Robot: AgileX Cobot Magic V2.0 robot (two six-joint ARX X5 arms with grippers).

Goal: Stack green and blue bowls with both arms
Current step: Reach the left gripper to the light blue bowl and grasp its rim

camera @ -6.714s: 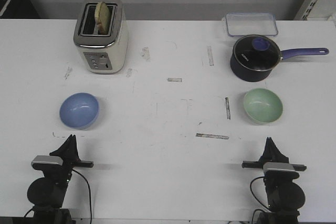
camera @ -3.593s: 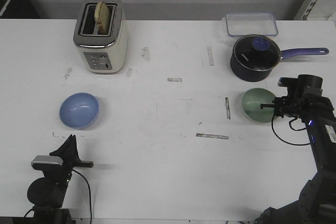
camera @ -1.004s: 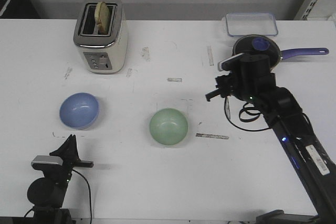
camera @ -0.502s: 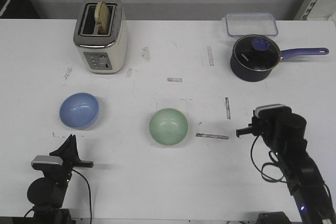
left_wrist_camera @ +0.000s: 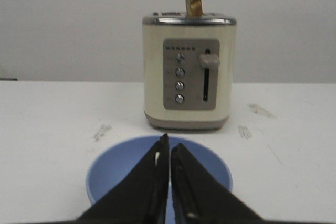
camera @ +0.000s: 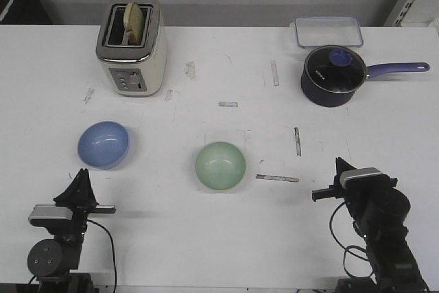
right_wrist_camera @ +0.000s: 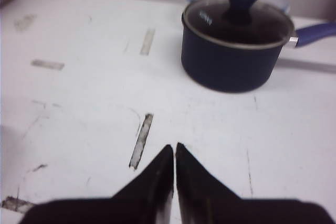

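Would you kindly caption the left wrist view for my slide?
Shut left claw poised short of the blue bowl, cream toaster standing beyond.

A pale mint green round bowl (camera: pixel 220 165) sits upright near the middle of the white table (camera: pixel 206 238), with a periwinkle blue round bowl (camera: pixel 103 145) well apart from it toward the left side. Behind the blue bowl stands a cream and chrome toaster (camera: pixel 132 45) with a slice of bread (camera: pixel 135 21) poking out of its slot. At the far right a dark navy saucepan with a glass lid and purple handle (camera: pixel 334 76) rests just in front of a clear rectangular plastic container (camera: pixel 328 31). The left gripper (camera: pixel 80 186) and right gripper (camera: pixel 340 169) sit low at the near edge, each holding nothing
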